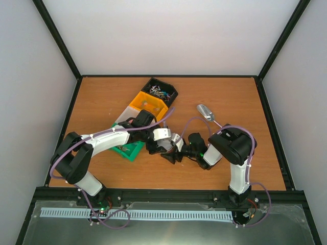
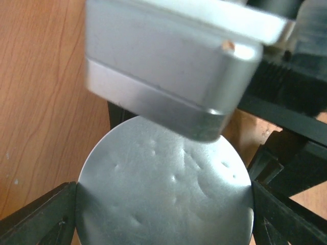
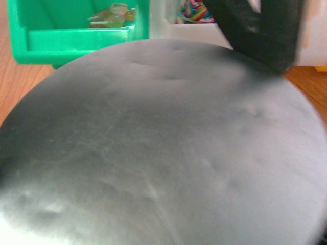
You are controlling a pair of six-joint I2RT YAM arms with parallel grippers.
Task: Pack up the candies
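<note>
Round metal disc point(image 3: 153, 153) sits right against the right wrist lens. It's blurred, fills nearly the whole view and is cut off left, right and bottom. Its surface has shallow dents. Can't tell what's under it.

Left gripper point(image 2: 163, 204) is clamped on the disc, with black fingers point(image 2: 46, 217) touching its rim on opposite sides. The fingers are cropped by the frame bottom. A silver block point(image 2: 168, 66) overlaps the disc's top edge in the left wrist view, out of focus, can't identify it.

Right gripper point(image 1: 176, 152) meets the left one just right of the green bin point(image 3: 76, 38) in the top view. Its jaws are wide apart. A black bar point(image 3: 265, 30) crosses the disc's upper right, can't tell whose.

Candies point(image 3: 110, 15): a few lie in the green bin, behind the disc, partly hidden by the bin wall. More multicoloured ones are in the white bin point(image 3: 173, 30) just beside the green bin, mostly cropped. In the top view there's a heap in the black bin point(image 1: 173, 94), farthest from the green bin, with the orange bin point(image 1: 145, 104) between white and black. The left arm covers most of the green and white bins from above.

Scoop point(image 1: 205, 112) lies on the table point(image 1: 102, 97), well right of the green bin and apart from both grippers.
</note>
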